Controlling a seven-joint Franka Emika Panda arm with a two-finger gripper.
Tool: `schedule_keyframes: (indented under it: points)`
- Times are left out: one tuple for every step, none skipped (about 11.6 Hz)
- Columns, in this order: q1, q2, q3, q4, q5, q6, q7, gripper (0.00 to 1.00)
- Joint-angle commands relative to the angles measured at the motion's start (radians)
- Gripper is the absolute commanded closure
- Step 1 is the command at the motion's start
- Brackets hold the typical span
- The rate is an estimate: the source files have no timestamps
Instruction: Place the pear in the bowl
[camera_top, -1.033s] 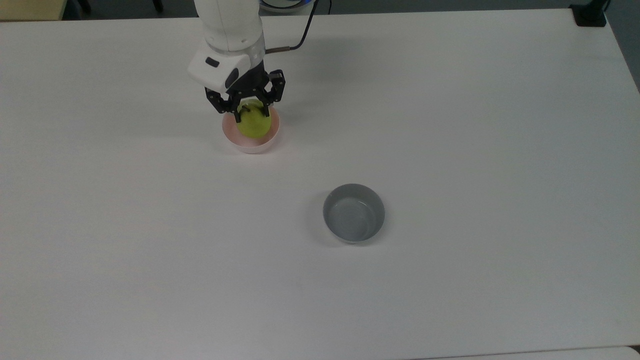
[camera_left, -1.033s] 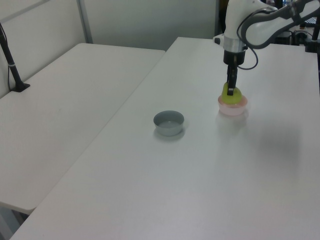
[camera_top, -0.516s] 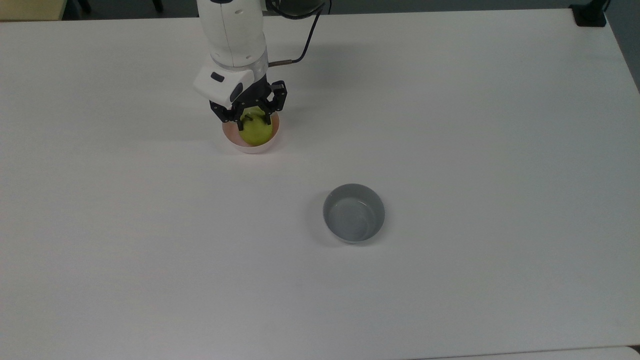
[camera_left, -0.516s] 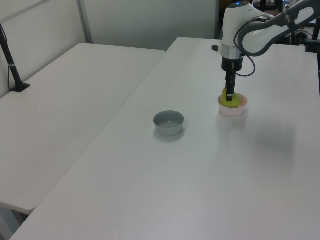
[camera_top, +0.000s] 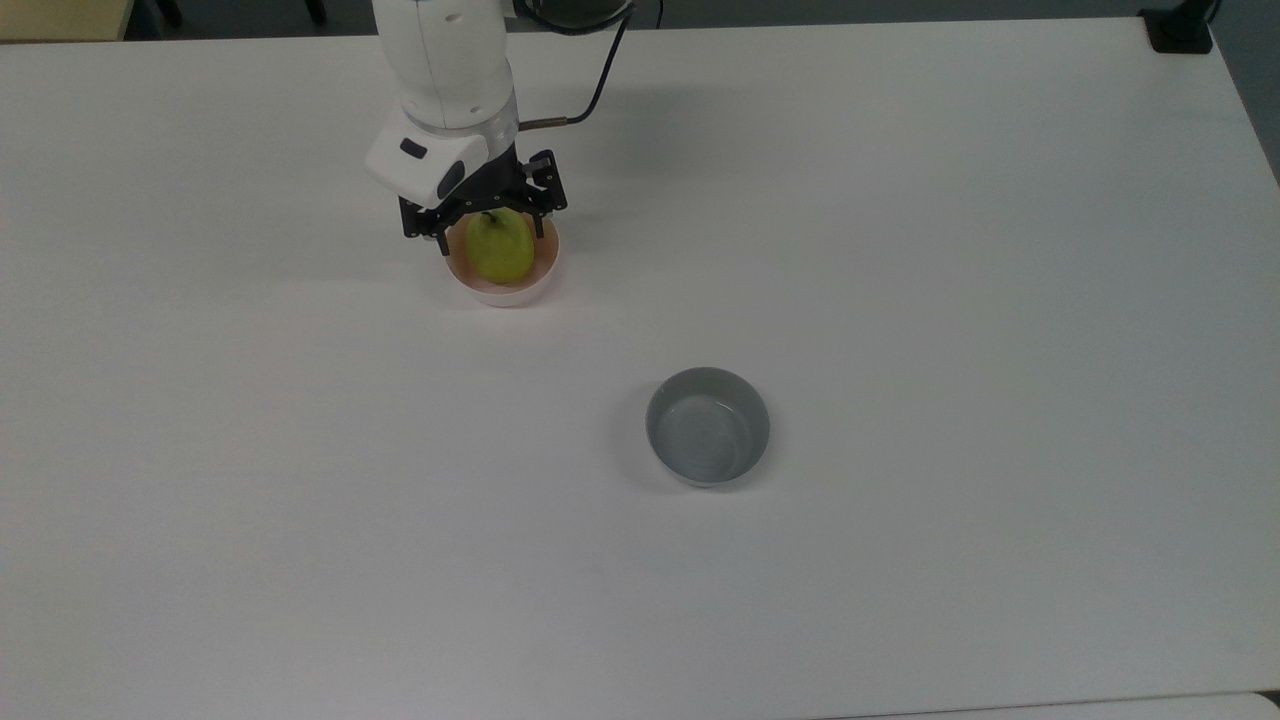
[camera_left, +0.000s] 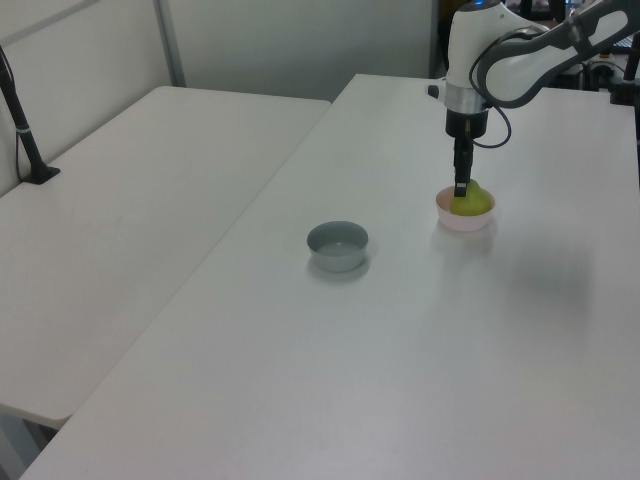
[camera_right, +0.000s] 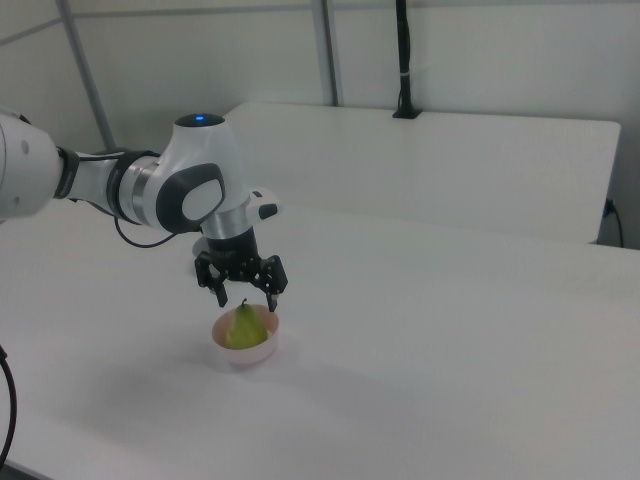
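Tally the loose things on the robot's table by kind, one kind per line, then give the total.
Bowls: 2, the pink bowl and the grey bowl
Pears: 1, the pear, sitting in the pink bowl below the open gripper
Total: 3

Reaches down over the table with wrist vertical; gripper points straight down, fingers spread wide apart, holding nothing, hanging just above the table.
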Motion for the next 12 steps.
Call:
schedule_keyframes:
  points:
    - [-0.021, -0.050, -0.002, 0.111, -0.014, -0.210, 0.021, 0.00]
    - [-0.030, -0.055, -0.002, 0.177, -0.014, -0.307, 0.019, 0.00]
    - [-0.038, -0.060, -0.002, 0.230, -0.014, -0.369, 0.019, 0.00]
    - [-0.049, -0.070, -0.002, 0.270, -0.014, -0.420, 0.021, 0.00]
    - [-0.065, -0.089, -0.002, 0.294, -0.008, -0.458, 0.024, 0.00]
    - [-0.075, -0.115, -0.002, 0.298, -0.008, -0.467, 0.035, 0.00]
    - [-0.087, -0.132, -0.002, 0.317, -0.006, -0.469, 0.065, 0.00]
    - [-0.099, -0.135, -0.002, 0.349, -0.002, -0.480, 0.123, 0.00]
    - [-0.102, -0.136, -0.001, 0.383, -0.002, -0.507, 0.172, 0.00]
    - [-0.102, -0.153, 0.001, 0.400, -0.002, -0.548, 0.182, 0.00]
    - [-0.104, -0.173, 0.008, 0.402, -0.003, -0.564, 0.180, 0.00]
    - [-0.106, -0.188, 0.022, 0.402, -0.003, -0.563, 0.180, 0.00]
